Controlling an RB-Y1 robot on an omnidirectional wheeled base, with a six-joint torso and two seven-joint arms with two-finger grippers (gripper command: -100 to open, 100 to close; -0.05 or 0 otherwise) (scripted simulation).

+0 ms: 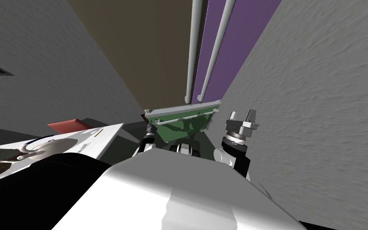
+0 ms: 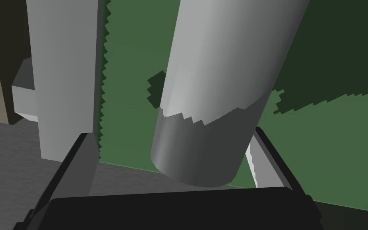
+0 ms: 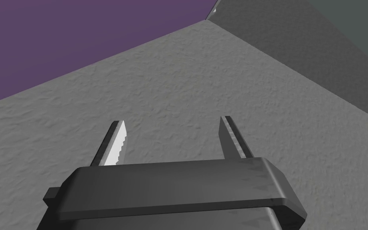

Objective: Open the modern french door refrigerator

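Observation:
The refrigerator stands straight ahead with a brown left door (image 1: 147,52) and a purple right door (image 1: 243,36). Two long grey handles (image 1: 191,52) run down the seam between them. Below the doors is a green drawer front (image 1: 183,127) with a thin grey bar (image 1: 183,117) across it. My left gripper (image 1: 150,132) is at the left end of that bar. In the left wrist view a thick grey bar (image 2: 219,88) lies between the open fingers (image 2: 85,159) of the left gripper (image 2: 171,133), against the green panel (image 2: 331,139). My right gripper (image 1: 241,119) (image 3: 172,119) is open and empty.
A rough grey wall (image 1: 319,100) rises close on the right, just beyond the right gripper. At the left is a white countertop (image 1: 95,139) with a red object (image 1: 69,124) behind it. A flat grey strip (image 2: 67,72) stands beside the left finger.

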